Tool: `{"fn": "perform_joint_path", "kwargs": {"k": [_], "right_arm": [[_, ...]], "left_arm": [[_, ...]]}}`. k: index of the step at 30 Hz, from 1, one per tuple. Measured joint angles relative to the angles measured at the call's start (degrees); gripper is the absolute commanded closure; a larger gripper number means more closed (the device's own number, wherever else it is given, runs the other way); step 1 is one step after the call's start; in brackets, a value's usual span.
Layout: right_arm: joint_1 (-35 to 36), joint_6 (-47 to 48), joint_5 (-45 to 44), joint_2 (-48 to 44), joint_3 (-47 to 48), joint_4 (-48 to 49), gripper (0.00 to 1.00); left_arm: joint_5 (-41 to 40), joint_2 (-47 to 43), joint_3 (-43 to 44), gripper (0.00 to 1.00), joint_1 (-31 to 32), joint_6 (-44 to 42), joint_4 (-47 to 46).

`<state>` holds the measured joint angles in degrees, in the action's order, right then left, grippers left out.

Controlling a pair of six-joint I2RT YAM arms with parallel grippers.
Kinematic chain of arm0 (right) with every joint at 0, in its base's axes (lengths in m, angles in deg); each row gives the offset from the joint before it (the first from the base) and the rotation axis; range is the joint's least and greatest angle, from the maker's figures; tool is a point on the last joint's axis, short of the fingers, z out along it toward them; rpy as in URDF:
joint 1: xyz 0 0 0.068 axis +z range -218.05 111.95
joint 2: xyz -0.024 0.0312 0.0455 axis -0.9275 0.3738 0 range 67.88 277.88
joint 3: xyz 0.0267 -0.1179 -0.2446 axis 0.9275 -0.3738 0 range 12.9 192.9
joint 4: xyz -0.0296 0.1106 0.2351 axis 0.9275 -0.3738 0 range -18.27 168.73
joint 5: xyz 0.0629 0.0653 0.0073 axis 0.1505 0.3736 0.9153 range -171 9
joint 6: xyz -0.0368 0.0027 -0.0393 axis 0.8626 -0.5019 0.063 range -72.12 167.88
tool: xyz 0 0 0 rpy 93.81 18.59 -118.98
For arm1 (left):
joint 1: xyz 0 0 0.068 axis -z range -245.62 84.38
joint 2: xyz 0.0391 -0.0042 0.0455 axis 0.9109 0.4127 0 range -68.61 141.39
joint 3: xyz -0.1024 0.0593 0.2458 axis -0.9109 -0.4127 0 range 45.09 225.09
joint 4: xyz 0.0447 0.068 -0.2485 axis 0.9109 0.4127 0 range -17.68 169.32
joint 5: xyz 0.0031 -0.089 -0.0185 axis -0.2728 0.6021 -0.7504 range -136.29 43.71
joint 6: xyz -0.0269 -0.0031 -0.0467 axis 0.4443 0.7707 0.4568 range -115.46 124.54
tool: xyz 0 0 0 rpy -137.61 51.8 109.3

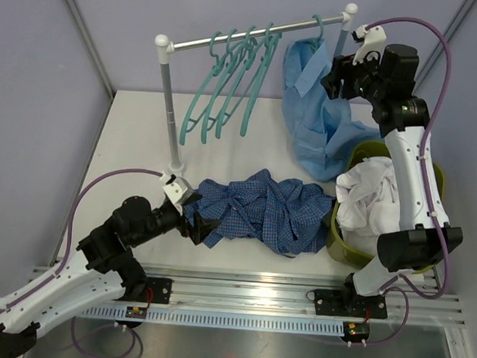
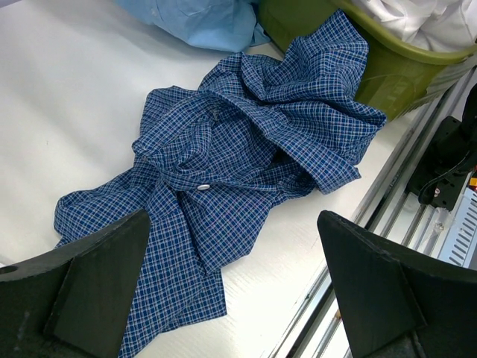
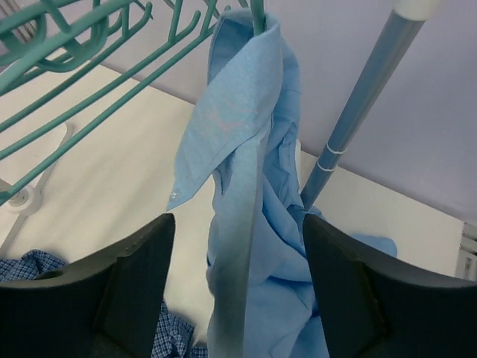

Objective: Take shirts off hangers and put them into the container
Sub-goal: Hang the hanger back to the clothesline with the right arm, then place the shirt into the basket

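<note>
Our right gripper [image 3: 237, 227] stands open around the light blue shirt [image 3: 231, 134], hanging on its hanger [image 3: 256, 13] at the rail [image 1: 257, 31], so we should pinch high by the collar and lift it clear of the hook, while our left gripper [image 2: 232, 227], also open, hovers over the check shirt [image 2: 246, 149] beside the basket [image 2: 387, 71].

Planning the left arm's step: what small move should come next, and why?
Probably lower the left gripper and close on the crumpled dark blue small-check shirt. Its jaws stand open above the cloth, which lies on the white table beside the olive-green plastic basket, not in it.
</note>
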<state>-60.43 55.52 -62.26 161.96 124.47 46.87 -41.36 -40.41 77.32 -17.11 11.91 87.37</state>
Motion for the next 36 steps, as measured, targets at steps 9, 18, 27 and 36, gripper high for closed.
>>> {"fn": "perform_joint_path", "kwargs": {"k": [9,18,27,36], "right_arm": [[0.0,19.5,7.6,-16.7,-3.2,-8.6,0.02],[0.4,39.3,28.4,-31.2,-27.6,-25.5,0.02],[0.4,35.2,27.4,-33.4,-39.7,-24.6,0.02],[0.4,30.1,23.8,-37.1,-48.4,-20.3,0.02]], "left_arm": [[-2.0,1.6,0.1,0.01,0.0,0.7,1.7],[-6.9,21.1,1.7,0.01,0.0,18.3,-0.2],[-6.6,47.2,12.4,0.01,0.0,34.2,-6.6],[5.4,65.3,16.0,0.01,-0.5,43.9,-20.5]]}}
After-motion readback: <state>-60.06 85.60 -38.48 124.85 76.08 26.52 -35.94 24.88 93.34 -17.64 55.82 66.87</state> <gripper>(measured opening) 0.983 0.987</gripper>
